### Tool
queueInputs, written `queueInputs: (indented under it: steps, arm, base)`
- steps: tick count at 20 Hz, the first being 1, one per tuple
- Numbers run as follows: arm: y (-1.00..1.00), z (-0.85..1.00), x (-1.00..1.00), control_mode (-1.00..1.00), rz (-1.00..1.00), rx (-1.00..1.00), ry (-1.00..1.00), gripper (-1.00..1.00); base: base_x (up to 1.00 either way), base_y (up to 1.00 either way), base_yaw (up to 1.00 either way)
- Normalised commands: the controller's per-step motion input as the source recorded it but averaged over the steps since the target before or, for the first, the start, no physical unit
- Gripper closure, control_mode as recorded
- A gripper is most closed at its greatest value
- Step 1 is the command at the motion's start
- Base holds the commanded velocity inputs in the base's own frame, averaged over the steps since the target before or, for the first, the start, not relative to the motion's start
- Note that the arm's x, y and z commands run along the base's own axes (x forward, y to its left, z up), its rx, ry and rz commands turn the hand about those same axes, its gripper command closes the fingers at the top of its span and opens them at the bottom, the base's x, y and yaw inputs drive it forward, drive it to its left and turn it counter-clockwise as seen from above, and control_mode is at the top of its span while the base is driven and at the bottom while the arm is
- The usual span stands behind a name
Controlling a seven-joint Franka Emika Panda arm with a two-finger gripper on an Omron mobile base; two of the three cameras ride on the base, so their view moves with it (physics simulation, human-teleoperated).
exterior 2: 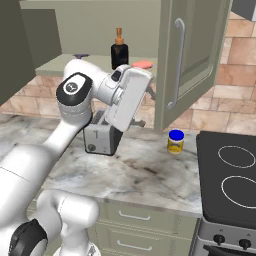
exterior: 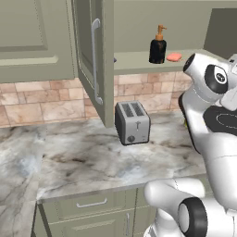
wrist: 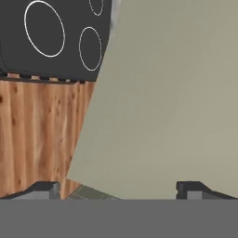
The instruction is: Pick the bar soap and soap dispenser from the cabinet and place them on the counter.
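From the left base view, the arm rises at the lower right and bends up toward the open cabinet [exterior: 95, 60]. On the cabinet shelf the soap dispenser [exterior: 158, 45] stands upright with the bar soap [exterior: 174, 57] just beside it. A silver toaster [exterior: 132, 122] sits on the marbled surface [exterior: 78, 162] below.

From the right base view, the forearm reaches up and forward, its wrist block tilted in front of the toaster, just under the shelf edge. A yellow jar [exterior 2: 175, 141] stands near the stove [exterior 2: 232, 175].

In the hand view, the hand [wrist: 119, 189] looks down past an open cabinet door at the stove and a wooden floor [wrist: 42, 130]; its fingertips [wrist: 44, 189] stand spread wide apart, holding nothing.
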Motion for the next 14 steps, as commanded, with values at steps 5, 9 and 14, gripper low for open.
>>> queueInputs:
  steps: [5, 9, 14]
  arm:
    - [-0.29, 0.0, -0.24, -1.0, -0.05, -0.01, 0.0, -1.0]
    - [-0.34, 0.0, -0.17, -1.0, -0.04, -0.02, 0.0, -1.0]
    - [-0.34, 0.0, -0.07, -1.0, -0.02, -0.03, 0.0, -1.0]
  base:
    - [0.0, 0.0, 0.0]
    - [0.0, 0.0, 0.0]
    - [0.0, 0.0, 0.0]
